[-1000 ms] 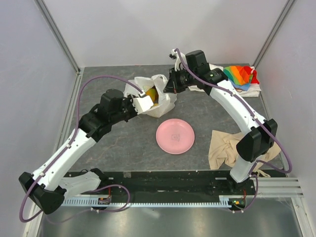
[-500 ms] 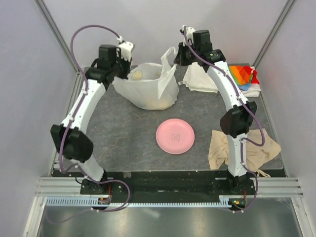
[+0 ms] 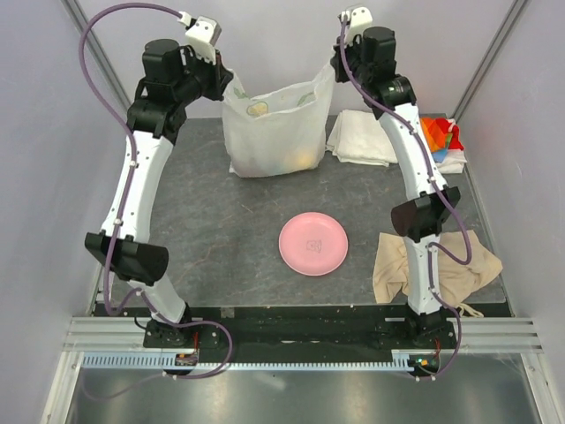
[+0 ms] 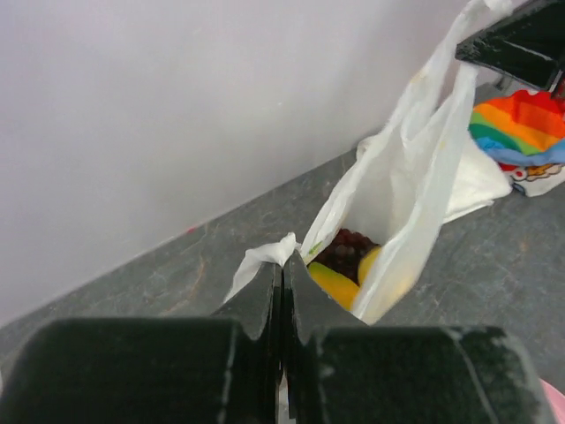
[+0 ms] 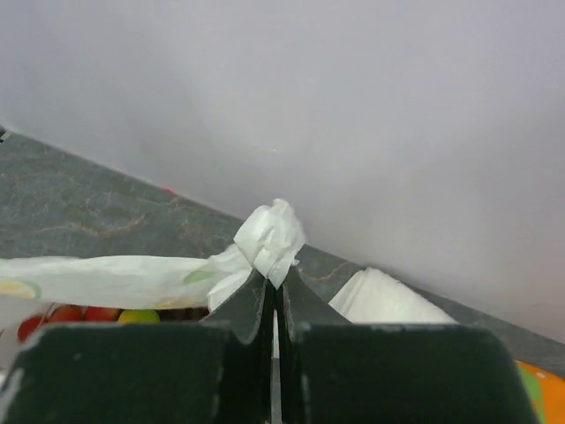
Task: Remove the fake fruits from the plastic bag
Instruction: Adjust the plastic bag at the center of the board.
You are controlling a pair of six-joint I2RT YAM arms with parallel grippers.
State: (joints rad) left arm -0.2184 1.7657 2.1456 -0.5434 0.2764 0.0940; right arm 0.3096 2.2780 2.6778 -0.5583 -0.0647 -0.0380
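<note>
The white plastic bag (image 3: 274, 132) hangs stretched between both grippers, lifted high at the back of the table. My left gripper (image 3: 222, 81) is shut on its left top corner (image 4: 265, 254). My right gripper (image 3: 335, 64) is shut on its right top corner (image 5: 269, 240). In the left wrist view the bag's mouth is open and shows the dark purple grapes (image 4: 349, 247), the orange-green mango (image 4: 334, 284) and a yellow fruit (image 4: 371, 261). In the right wrist view red cherries (image 5: 64, 316) and a yellow-green fruit (image 5: 139, 315) show under the bag's rim. Yellow and orange shapes show through the bag's bottom (image 3: 296, 161).
A round pink plate (image 3: 312, 245) lies at the table's middle. A folded white cloth (image 3: 362, 140) and a rainbow-coloured cloth (image 3: 440, 140) lie at the back right. A beige cloth (image 3: 424, 265) lies at the right front, by the right arm's base.
Both grippers have risen and moved apart toward the back wall, lifting the bag off the table and stretching it taut. The fruits have sunk to the bag's bottom.
</note>
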